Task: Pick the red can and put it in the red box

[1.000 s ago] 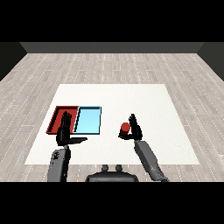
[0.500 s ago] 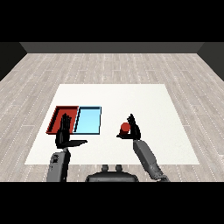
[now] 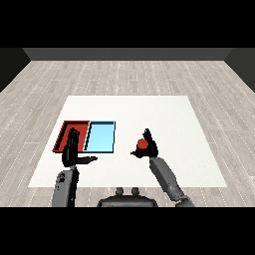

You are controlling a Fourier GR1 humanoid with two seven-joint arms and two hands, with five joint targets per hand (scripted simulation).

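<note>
Right hand point(image 3: 148, 145) is open beside the red can point(image 3: 142, 144), thumb across the can's near side and fingers straight along its right side, so it isn't a grasp yet. Can sits right of both trays, near the light blue tray point(image 3: 101, 136) but apart from it. Can't tell from this angle whether the can's base is touching the white table point(image 3: 164, 114) or just off it; the hand hides the underside. Forearm comes in from lower right and the wrist is angled inward, which makes sense for a side grasp on an upright can. Red tray point(image 3: 66, 130) is the target, on the far left, touching the blue tray along their shared edge, so my read is the can has to cross over the blue tray to get there: a long reach for the right arm. Left hand point(image 3: 72, 151) holds nothing, fingers straight and pointing up, thumb stuck out to the right, parked at the near edge of the red tray and overlapping its front rim in view. Probably just idling there, though it sits close to the drop zone and could crowd the placement. Task stage: grasp not yet closed, transfer pending.
</note>
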